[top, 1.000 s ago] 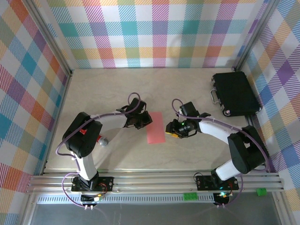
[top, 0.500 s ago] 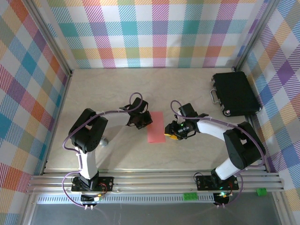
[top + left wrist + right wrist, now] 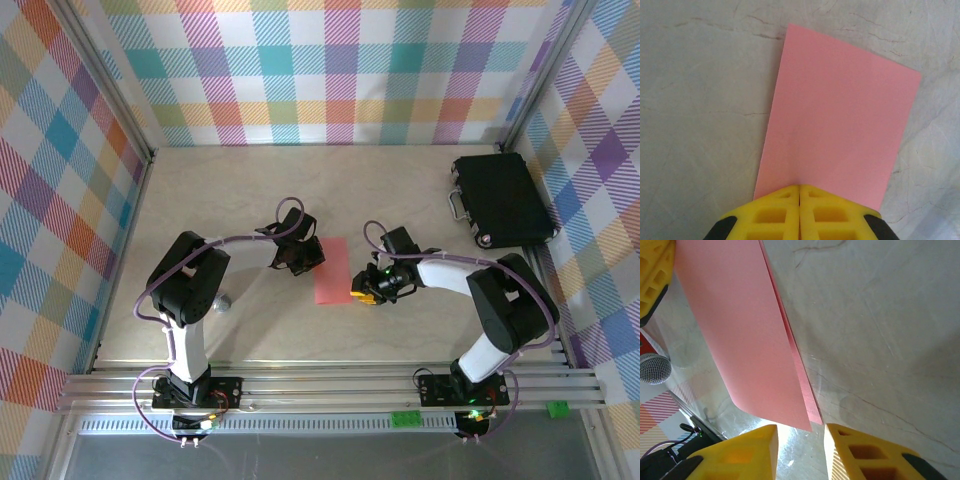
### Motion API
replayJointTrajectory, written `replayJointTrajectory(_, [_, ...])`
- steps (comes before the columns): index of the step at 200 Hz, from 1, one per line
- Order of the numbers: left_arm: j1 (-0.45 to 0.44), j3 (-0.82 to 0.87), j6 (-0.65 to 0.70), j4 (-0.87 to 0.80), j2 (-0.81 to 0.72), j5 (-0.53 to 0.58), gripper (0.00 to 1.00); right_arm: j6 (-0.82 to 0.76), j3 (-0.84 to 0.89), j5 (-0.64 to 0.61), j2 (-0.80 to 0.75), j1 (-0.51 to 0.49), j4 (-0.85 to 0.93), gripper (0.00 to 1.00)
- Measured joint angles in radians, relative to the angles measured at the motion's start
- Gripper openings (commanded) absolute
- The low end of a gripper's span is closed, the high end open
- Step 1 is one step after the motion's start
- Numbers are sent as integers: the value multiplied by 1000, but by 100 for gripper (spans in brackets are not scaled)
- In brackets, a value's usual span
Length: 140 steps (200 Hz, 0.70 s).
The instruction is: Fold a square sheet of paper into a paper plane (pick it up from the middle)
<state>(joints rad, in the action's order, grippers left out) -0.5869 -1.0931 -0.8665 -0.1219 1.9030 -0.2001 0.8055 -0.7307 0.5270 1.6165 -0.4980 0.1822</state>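
The square sheet of paper [image 3: 332, 272] lies on the table folded in half into a salmon-pink rectangle [image 3: 840, 130], its two layers slightly offset along one long edge [image 3: 801, 380]. My left gripper [image 3: 314, 260] is at its left edge, jaws shut tight together [image 3: 800, 188], with the tips resting on the paper's near edge. My right gripper [image 3: 360, 290] is at the paper's lower right corner. It is open [image 3: 801, 435], and the paper's corner points into the gap between the two yellow fingers without touching them.
A black case [image 3: 500, 200] lies at the back right of the table. A small grey mesh ball [image 3: 222, 302] with a red object next to it sits by the left arm [image 3: 652, 367]. Checked walls close in three sides.
The right gripper has crept closer to the paper's corner and its jaws have narrowed. The left gripper came down slightly at the left edge and closed fully.
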Motion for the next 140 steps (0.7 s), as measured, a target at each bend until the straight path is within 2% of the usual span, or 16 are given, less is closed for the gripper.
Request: replayJointTrajectory(140, [0,0,0,0,0,0,8,3,3,40,57,-13,-93,26])
